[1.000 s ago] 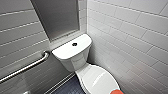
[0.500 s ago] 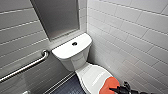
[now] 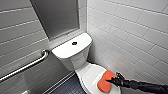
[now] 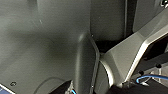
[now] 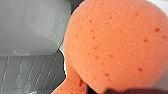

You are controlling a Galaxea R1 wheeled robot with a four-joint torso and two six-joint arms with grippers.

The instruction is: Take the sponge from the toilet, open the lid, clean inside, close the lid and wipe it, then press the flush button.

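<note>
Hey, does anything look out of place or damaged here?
Nothing stands out. The white oval plastic lid lies shut on the white ceramic toilet, with the bright orange sponge over it, held by the right gripper.

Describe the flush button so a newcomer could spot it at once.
Look at the white toilet in the tiled corner, then its flat tank top. The flush button is the small dark round spot at its middle, the only dark mark on that white surface.
</note>
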